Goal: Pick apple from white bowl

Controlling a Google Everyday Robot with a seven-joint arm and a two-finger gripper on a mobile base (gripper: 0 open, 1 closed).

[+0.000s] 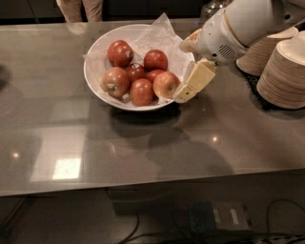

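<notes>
The white bowl (95, 83) lined with crumpled white paper stands on the grey table, left of centre. It holds several apples. The palest apple (165, 84), yellow-orange with a red blush, lies at the bowl's front right, beside darker red apples (120, 52). My gripper (188, 88) hangs from the white arm at the upper right. Its cream fingers (196, 78) sit at the bowl's right rim, right next to the pale apple.
Stacks of beige paper bowls (286, 71) stand at the right edge of the table, behind the arm. A person's legs (78, 8) show beyond the far edge. Cables and a box lie on the floor below the front edge.
</notes>
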